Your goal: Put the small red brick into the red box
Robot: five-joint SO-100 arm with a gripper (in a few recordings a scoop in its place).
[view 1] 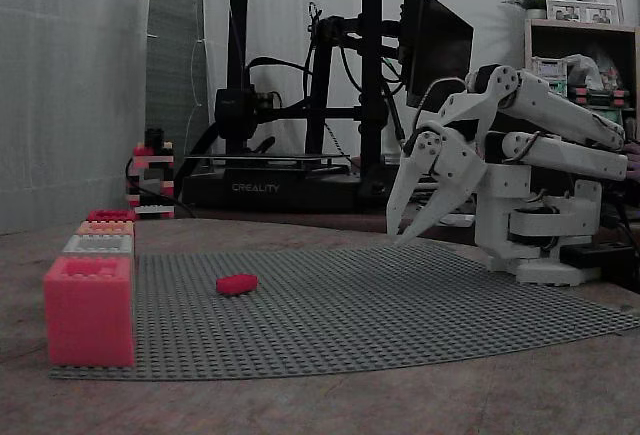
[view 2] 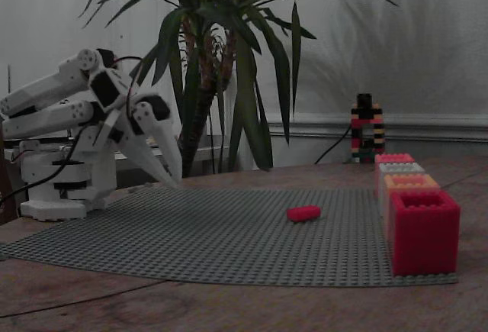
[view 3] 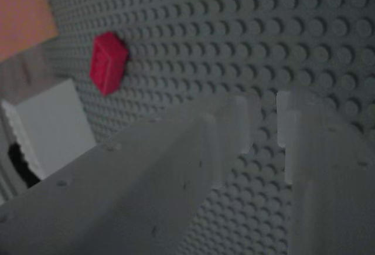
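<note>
One small red brick [view 1: 237,284] lying centre-left on the grey studded baseplate [view 1: 400,305], four boxes in a row at left, red box [view 1: 110,216] farthest, one white gripper [view 1: 413,232] hanging upper right, fingers parted, empty

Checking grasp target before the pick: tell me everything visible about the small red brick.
The small red brick is a tiny, flat, oblong piece of bright red plastic. It lies flat on the grey studded baseplate, near the mat's middle in both fixed views, skewed to the stud rows in the wrist view. Nothing but the baseplate touches it. The white two-finger gripper hangs apart from it, jaws parted, holding nothing. The row of boxes stands clear of it.
</note>
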